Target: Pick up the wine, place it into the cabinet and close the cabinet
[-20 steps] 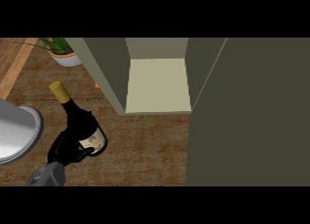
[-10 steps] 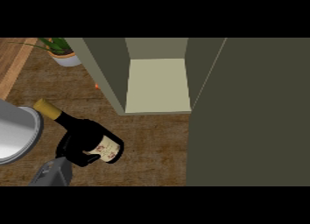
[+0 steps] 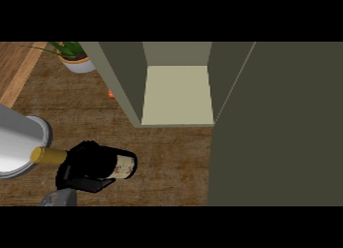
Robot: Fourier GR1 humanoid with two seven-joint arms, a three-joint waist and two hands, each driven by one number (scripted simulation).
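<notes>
Lifted and swung level, the wine (image 3: 102, 163) sits clasped in my left hand (image 3: 80, 175) fingers, ready for the open cabinet (image 3: 178, 94).

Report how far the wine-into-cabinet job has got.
Done: the wine bottle is picked up, with the left robot hand curled round it near the view's lower left. In hand: carrying it; it is short of the cabinet, whose shelf holds nothing visible. Left: set the bottle inside, then shut the cabinet door, which stands open at the right.
</notes>
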